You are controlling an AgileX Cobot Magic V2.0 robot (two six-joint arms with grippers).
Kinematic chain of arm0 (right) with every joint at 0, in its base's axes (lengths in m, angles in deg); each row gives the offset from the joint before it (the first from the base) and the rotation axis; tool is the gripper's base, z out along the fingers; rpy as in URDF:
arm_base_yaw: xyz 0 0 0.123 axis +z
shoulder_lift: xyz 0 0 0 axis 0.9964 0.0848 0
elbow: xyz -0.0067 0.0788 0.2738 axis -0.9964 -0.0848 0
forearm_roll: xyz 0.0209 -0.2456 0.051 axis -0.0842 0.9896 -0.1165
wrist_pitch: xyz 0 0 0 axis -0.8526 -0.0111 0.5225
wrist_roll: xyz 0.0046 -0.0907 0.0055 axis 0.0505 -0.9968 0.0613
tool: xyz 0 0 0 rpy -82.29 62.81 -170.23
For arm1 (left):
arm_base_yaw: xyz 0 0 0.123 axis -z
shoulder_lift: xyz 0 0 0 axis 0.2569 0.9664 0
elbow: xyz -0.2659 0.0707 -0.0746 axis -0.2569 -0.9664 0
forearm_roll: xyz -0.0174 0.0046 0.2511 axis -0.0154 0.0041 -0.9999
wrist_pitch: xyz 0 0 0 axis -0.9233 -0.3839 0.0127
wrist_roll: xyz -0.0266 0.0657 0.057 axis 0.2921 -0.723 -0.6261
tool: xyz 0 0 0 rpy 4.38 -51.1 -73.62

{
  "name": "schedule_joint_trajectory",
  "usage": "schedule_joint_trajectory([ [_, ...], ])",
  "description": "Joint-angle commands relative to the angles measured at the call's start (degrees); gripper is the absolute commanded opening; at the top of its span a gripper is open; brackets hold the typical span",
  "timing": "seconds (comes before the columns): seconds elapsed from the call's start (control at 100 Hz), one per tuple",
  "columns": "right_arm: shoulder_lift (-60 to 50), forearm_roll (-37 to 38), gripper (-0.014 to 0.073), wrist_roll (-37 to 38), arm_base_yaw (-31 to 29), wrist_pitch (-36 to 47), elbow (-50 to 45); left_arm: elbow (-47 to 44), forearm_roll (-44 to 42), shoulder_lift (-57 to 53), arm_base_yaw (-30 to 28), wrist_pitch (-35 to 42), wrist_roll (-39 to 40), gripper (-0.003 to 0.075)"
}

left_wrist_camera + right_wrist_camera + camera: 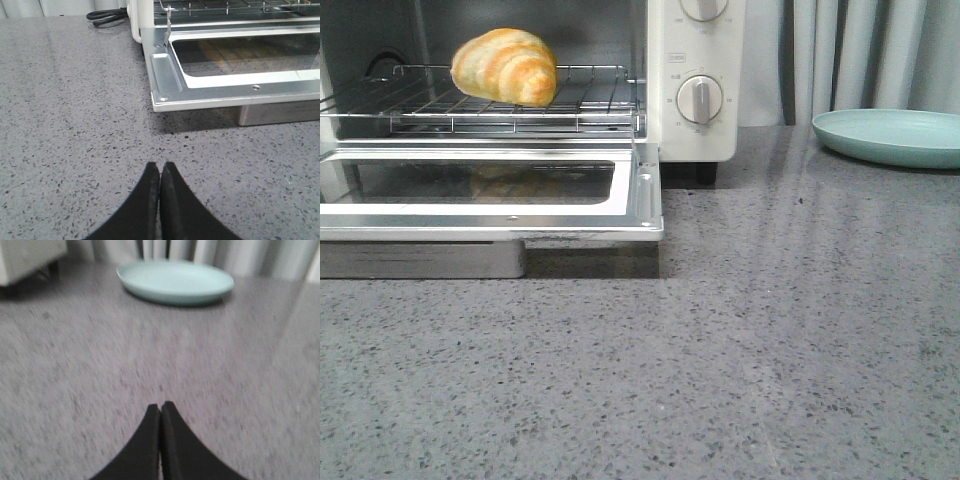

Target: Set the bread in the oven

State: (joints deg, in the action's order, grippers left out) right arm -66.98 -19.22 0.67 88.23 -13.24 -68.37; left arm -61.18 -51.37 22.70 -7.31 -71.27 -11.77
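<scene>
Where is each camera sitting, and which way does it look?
Front view: low over the table, facing the open oven with the bread on its rack; no arms show.
Left wrist view: on the left arm, facing the oven door; left gripper shut.
Right wrist view: on the right arm, facing the plate; right gripper shut.
Front and right wrist views share the plate.

My front and left wrist views were sharp and evenly lit. Soft glare streaked the table [800,300], and the oven [700,80] door cast a shadow beneath. Beyond the right pincer [160,407], everything was blurred.
</scene>
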Motion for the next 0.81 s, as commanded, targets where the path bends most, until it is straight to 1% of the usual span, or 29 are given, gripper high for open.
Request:
schedule_joint_trajectory([
  [0.0,-0.7,0.1,-0.0069,0.1,-0.4,-0.9,-0.8,-1.3,0.7,-1.7,-0.1,3.0,0.5,-0.0021],
  [0.8,-0.7,0.2,-0.0069,0.1,-0.4,0.1,-0.8,-1.3,0.7,-1.7,-0.1,3.0,0.5,-0.0021],
])
